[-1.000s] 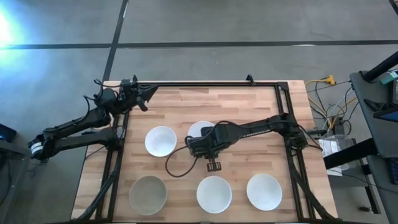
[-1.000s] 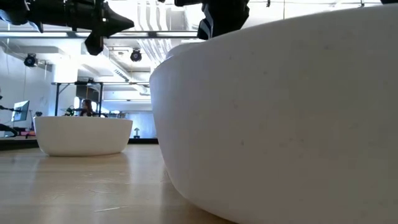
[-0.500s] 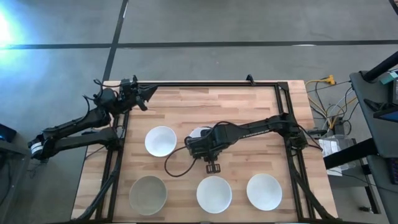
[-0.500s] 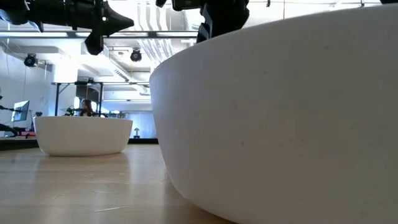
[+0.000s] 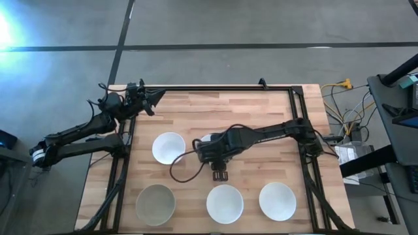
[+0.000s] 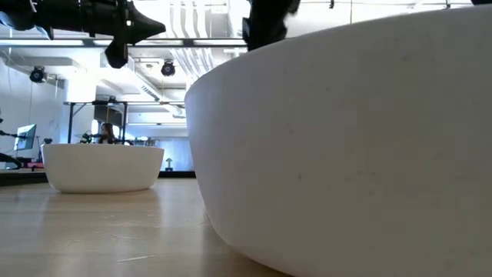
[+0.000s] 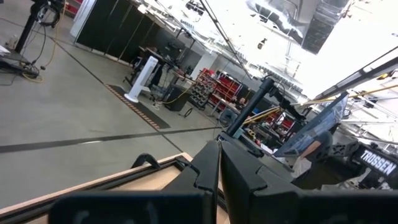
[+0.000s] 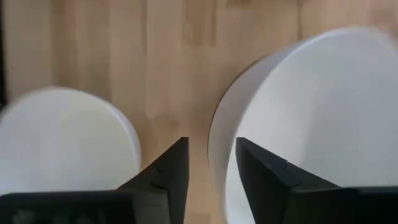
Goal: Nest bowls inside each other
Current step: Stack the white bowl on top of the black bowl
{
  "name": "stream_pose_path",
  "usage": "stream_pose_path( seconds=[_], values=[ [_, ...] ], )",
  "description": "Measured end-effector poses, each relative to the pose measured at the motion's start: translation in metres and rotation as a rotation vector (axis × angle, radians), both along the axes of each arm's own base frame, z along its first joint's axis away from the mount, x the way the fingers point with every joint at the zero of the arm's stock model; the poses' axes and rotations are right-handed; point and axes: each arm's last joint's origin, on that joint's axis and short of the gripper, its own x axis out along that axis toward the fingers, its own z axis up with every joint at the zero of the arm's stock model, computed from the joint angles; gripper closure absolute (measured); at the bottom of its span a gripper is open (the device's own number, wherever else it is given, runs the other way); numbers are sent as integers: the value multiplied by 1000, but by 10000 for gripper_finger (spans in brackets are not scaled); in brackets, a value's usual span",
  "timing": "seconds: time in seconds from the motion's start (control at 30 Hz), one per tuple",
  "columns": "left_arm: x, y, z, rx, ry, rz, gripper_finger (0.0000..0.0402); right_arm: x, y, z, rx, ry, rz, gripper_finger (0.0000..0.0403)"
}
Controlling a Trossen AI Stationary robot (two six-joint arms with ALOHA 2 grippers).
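Note:
Five bowl spots show on the wooden table. A white bowl (image 5: 168, 147) stands left of centre, and a greyish bowl (image 5: 155, 203), a white bowl (image 5: 225, 203) and another white bowl (image 5: 277, 200) stand along the near edge. A middle bowl (image 5: 205, 138) is mostly hidden under my right arm. My right gripper (image 8: 211, 149) points steeply down, open. Both fingers hang well above the table, between that bowl and the near row. My left gripper (image 5: 159, 96) is shut and waits above the table's far left corner.
A dark cable (image 5: 175, 175) from my right wrist loops over the table between the left white bowl and the near row. A black frame (image 5: 215, 88) borders the table. In the low view the near bowl (image 6: 346, 138) hides most of the table behind it.
My right wrist has rolled a little above the middle bowl and now covers more of it in the high view. In the low view it shows slightly higher. The cable loop has swung a bit toward the table's left. No bowl has moved.

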Motion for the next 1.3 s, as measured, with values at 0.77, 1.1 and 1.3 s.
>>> stream_pose_path(
  seconds=[0.77,1.1,1.3],
  values=[
    [2,1,-2,-6,12,0,402,2,-2,2,-1,-27,6,394],
    [3,2,-3,-9,18,0,402,10,-3,-7,-14,-36,1,394],
    [3,2,-2,-8,15,-1,402,12,-7,-4,-36,-52,-16,394]
  ],
)
